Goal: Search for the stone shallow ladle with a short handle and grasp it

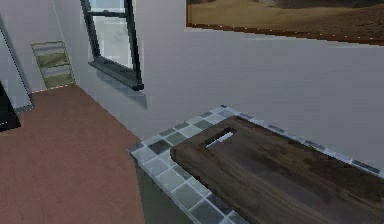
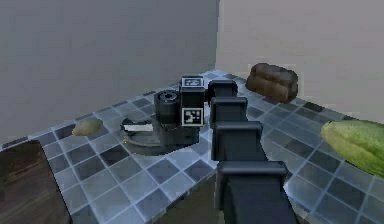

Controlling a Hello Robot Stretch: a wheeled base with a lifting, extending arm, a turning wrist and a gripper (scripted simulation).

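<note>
On tiled ctr [image 2: 110, 172], grey ladle [image 2: 140, 141] lies at tool [image 2: 158, 120]; can't tell if held.

The arm [image 2: 240, 150] rises from the arm side view's bottom edge just right of the middle, a dark square bar in stepped segments reaching up and slightly leftward. At its far end stand two small white squares [image 2: 190, 100] with black marks. Left of them sits the dark-bodied tool [image 2: 152, 122]; whether it holds anything cannot be told.
</note>
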